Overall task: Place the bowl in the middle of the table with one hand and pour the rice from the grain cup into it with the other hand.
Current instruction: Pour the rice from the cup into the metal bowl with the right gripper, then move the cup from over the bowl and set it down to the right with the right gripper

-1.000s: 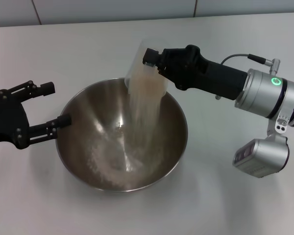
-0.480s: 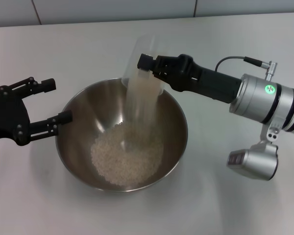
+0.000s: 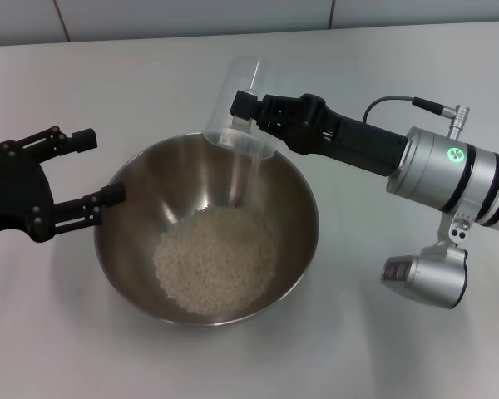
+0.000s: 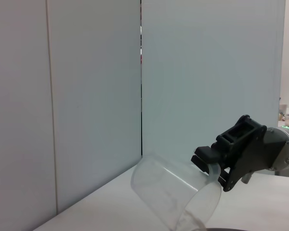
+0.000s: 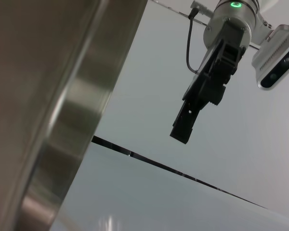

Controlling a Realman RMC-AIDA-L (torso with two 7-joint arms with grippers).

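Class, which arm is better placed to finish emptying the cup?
Right: the right gripper holds the tilted grain cup above the bowl. The left gripper sits open beside the rim.

Plain white counter [image 3: 382,349] with a smooth matte top, soft even overhead light, pale grey-white wall panels [image 4: 91,96] behind it, thin dark vertical seam [image 4: 141,82] between two panels, faint cluttered corner at the far edge

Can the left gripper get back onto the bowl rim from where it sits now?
Probably yes. The left gripper is open beside the bowl, its lower finger at the near rim, with only bare table between. The right gripper holds the cup over the far side, out of the way.
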